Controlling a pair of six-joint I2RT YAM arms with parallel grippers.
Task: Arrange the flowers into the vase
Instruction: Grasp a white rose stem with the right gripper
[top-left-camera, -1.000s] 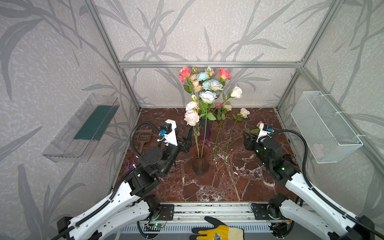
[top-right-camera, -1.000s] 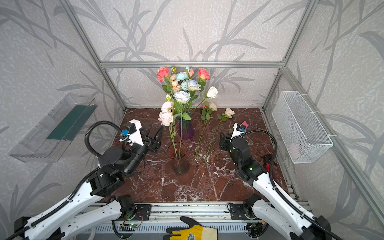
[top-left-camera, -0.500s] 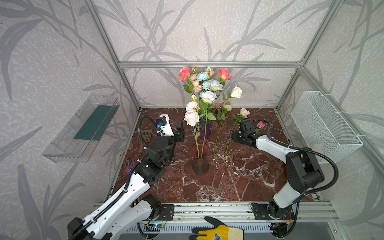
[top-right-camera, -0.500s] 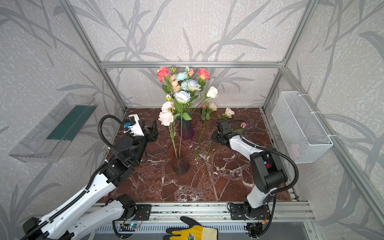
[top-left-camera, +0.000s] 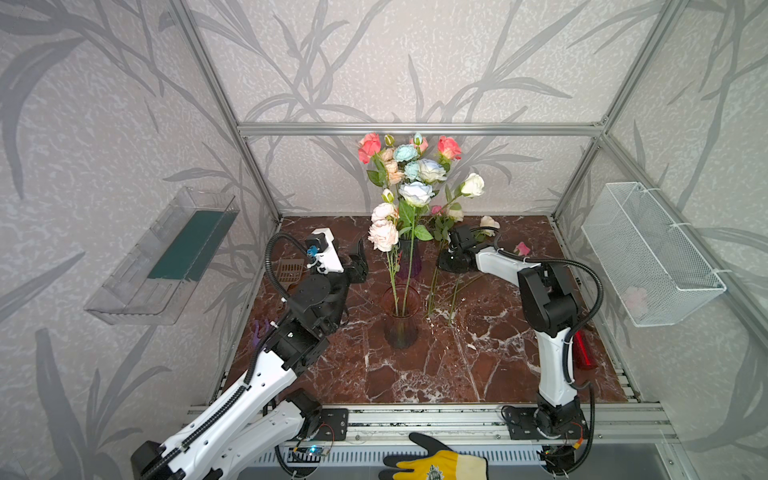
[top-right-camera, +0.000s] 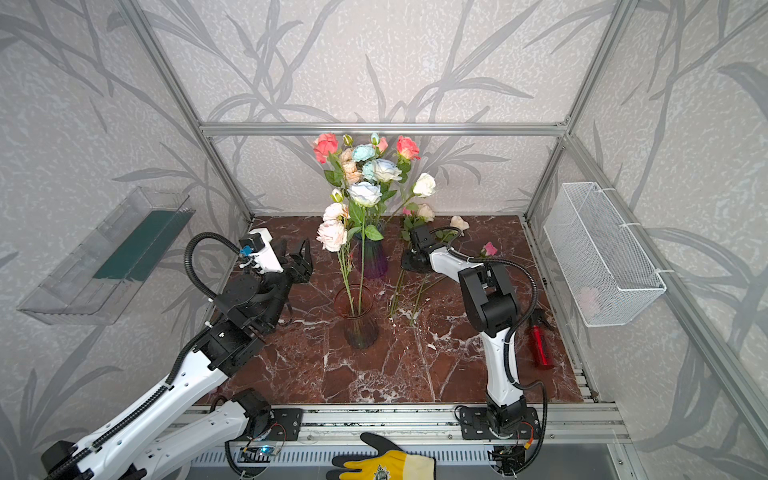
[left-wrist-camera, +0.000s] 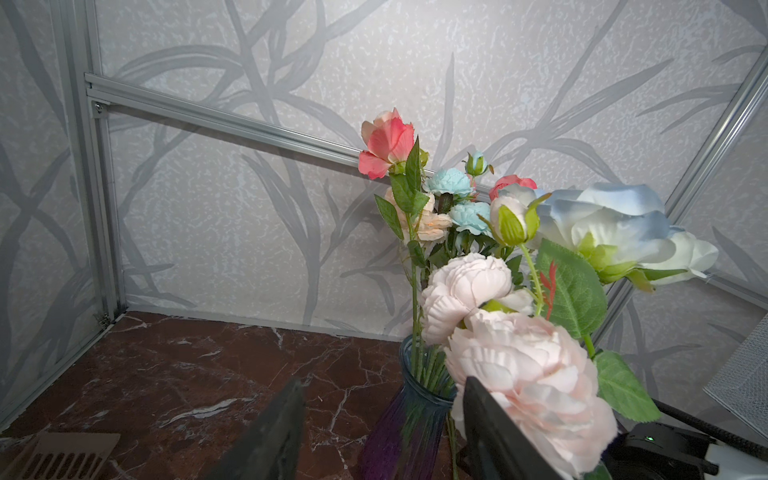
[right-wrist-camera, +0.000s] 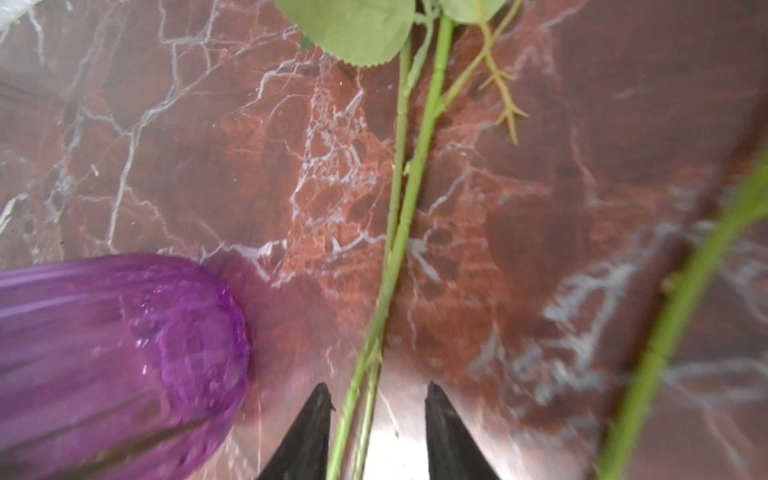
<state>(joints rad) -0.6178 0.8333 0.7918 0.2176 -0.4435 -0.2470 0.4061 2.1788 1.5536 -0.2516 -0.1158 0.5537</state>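
Two thin green stems (right-wrist-camera: 400, 232) btwn parted right end effector (right-wrist-camera: 376, 386); left end effector (left-wrist-camera: 382, 382) spread, empty.

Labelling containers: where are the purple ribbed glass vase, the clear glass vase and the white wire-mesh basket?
Purple ribbed glass vase (top-left-camera: 415, 266), in a top view, lower body.
Clear glass vase (top-left-camera: 401, 332), in a top view, belly.
White wire-mesh basket (top-left-camera: 648, 257), in a top view, side wall.

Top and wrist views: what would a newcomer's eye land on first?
The tall bunch of flowers in coral, peach and pale blue, rising from the purple vase at the back centre. Next, the right gripper, jaws open astride two loose green stems beside that vase.
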